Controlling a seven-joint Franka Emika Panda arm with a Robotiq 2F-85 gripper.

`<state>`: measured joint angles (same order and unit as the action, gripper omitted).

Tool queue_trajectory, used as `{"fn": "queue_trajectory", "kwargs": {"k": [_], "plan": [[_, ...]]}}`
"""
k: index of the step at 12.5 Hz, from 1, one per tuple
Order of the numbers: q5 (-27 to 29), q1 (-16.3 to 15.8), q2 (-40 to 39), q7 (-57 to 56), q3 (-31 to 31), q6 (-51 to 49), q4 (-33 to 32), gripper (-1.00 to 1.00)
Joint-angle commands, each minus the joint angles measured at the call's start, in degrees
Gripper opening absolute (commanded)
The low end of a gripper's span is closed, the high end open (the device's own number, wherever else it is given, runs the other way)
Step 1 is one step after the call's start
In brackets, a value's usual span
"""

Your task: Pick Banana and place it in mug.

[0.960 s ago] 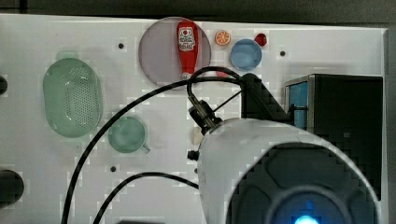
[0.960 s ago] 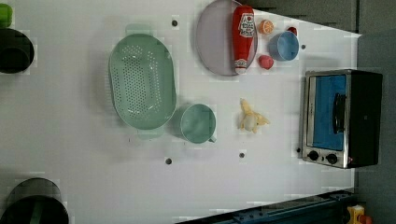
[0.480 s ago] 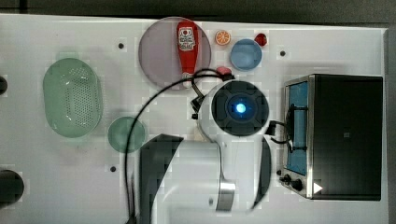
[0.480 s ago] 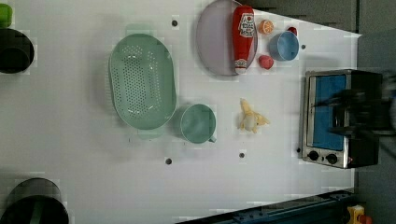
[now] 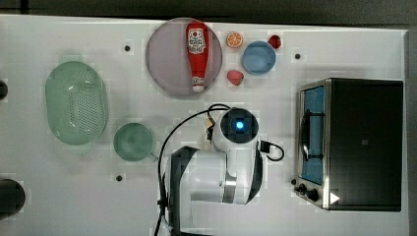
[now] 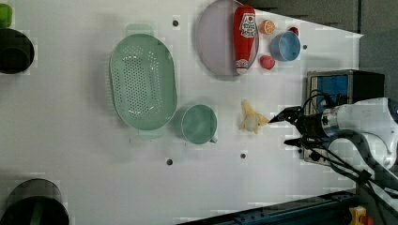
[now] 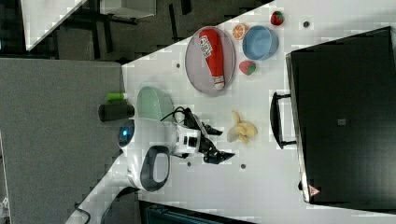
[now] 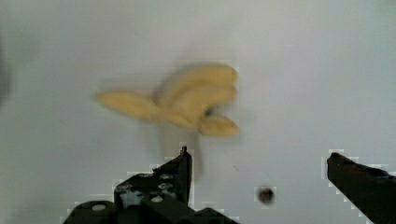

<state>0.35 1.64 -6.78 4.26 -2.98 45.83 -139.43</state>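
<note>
The banana (image 6: 251, 119) is a small pale-yellow peeled bunch lying on the white table, to the right of the mug (image 6: 199, 123) in the left view. The mug (image 5: 133, 141) is round and teal-green and stands upright beside the colander. My gripper (image 6: 281, 131) hovers open just right of the banana in the left view, with nothing between its fingers. In the right view my gripper (image 7: 226, 142) sits just left of and below the banana (image 7: 243, 130). The wrist view has the banana (image 8: 187, 100) ahead of the spread gripper (image 8: 259, 158), off to one side. In the top view the arm covers the banana.
A toaster oven (image 5: 349, 142) stands at the top view's right. A purple plate (image 5: 167, 64) carries a ketchup bottle (image 5: 196, 54). Near it are a blue bowl (image 5: 259, 57), an orange slice (image 5: 234, 39) and two strawberries (image 5: 235, 77). A pale-green colander (image 5: 77, 102) lies at the top view's left.
The arm has dropped away from the top camera and come in from the left view's right, up to the banana. The banana and the mug have not moved.
</note>
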Motion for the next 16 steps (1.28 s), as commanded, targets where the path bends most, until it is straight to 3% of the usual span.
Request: {"fn": "queue_trajectory", "kwargs": {"k": [1,10,16], "plan": [[0.4,-0.92,0.07,-1.57,0.38,5.87,0.15,1.0],[0.47,-1.02,-14.46,-1.49,1.8,23.46,-1.41,0.94],[0.47,-0.88,-14.11,-1.49,1.72,25.26,-1.44,-0.45]]}}
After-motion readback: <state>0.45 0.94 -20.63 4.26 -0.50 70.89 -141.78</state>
